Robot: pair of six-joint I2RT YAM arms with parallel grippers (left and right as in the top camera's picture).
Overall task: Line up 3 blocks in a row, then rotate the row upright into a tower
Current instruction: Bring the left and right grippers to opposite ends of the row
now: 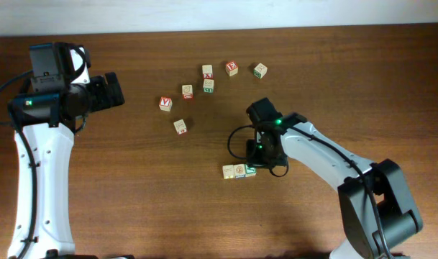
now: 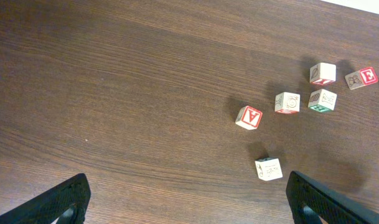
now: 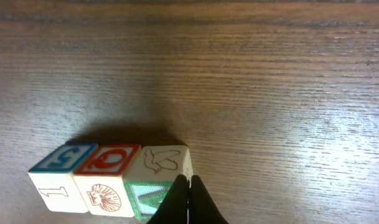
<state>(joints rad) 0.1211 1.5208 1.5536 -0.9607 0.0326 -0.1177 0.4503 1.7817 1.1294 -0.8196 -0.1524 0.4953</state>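
The three blocks (image 1: 239, 170) stand in a touching row on the table (image 1: 132, 201), beside the right gripper (image 3: 189, 182). Its fingers are pressed together and hold nothing, with the tips at the corner of the green-faced block (image 3: 153, 198). The blue-topped block (image 3: 52, 186) reads "1" on its front face. The left gripper (image 2: 189, 202) is spread wide. Farther off, the red A cube (image 2: 249, 116) and the red E cube (image 2: 362, 77) are legible.

Cube count was ten on the worktop (image 1: 132, 208): three blocks (image 1: 239, 170) touching in one row, seven loose cubes (image 1: 180, 126) scattered. Two loose ones showed red letter faces. Arms were two: left arm (image 1: 39, 165), right arm (image 1: 326, 152).
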